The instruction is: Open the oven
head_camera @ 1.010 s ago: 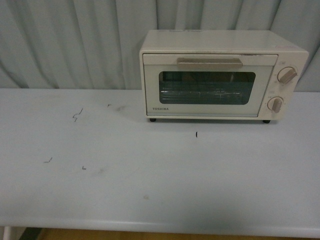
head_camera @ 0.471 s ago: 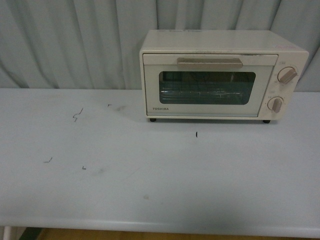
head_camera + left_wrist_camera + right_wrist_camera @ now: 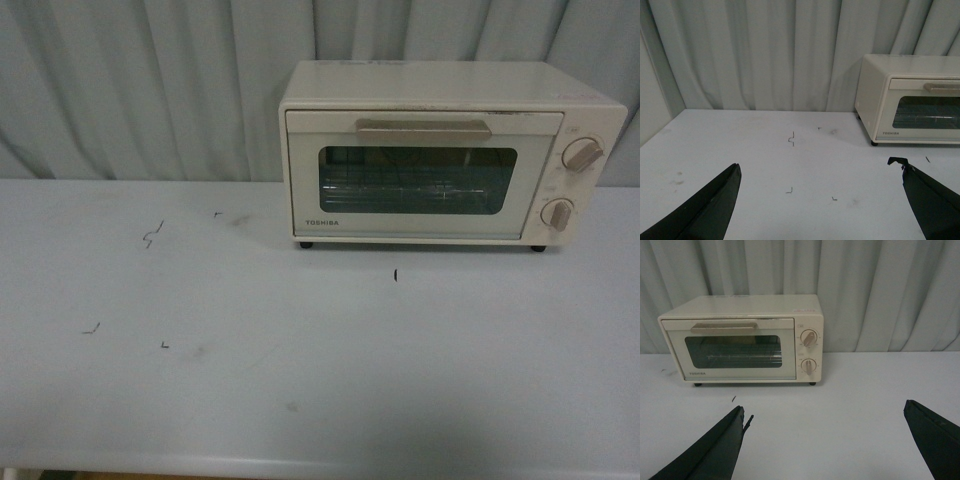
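Observation:
The cream-white oven [image 3: 440,150] stands at the back right of the table, against the curtain. Its glass door is shut, with the beige bar handle [image 3: 424,128] along the door's top edge and two round knobs [image 3: 581,154] on its right side. Neither arm shows in the front view. The left gripper [image 3: 820,167] hangs open over bare table, well short of the oven [image 3: 910,97]. The right gripper [image 3: 824,412] is open too, nothing between its fingers, with the oven [image 3: 742,337] and its handle [image 3: 724,328] some way ahead of it.
The pale blue table [image 3: 300,350] carries a few small dark marks [image 3: 150,236]. A grey pleated curtain [image 3: 150,80] closes off the back. The table's front edge runs along the bottom of the front view.
The front view has shifted slightly: the oven and table marks sit a little lower and the oven looks a touch larger. The oven door stays shut.

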